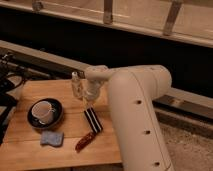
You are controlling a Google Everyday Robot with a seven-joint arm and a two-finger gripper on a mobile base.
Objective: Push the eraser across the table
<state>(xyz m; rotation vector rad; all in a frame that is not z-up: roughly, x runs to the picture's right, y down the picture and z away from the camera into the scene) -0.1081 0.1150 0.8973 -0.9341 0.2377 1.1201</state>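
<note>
The eraser, a small black block with white lengthwise stripes, lies on the light-brown wooden table, right of centre. My gripper hangs from the white arm just above the eraser's far end, close to it or touching it. The large white arm covers the table's right side.
A white cup on a dark saucer stands left of the eraser. A blue sponge-like pad lies near the front edge. A reddish-brown oblong object lies just in front of the eraser. Dark equipment sits at the table's left edge.
</note>
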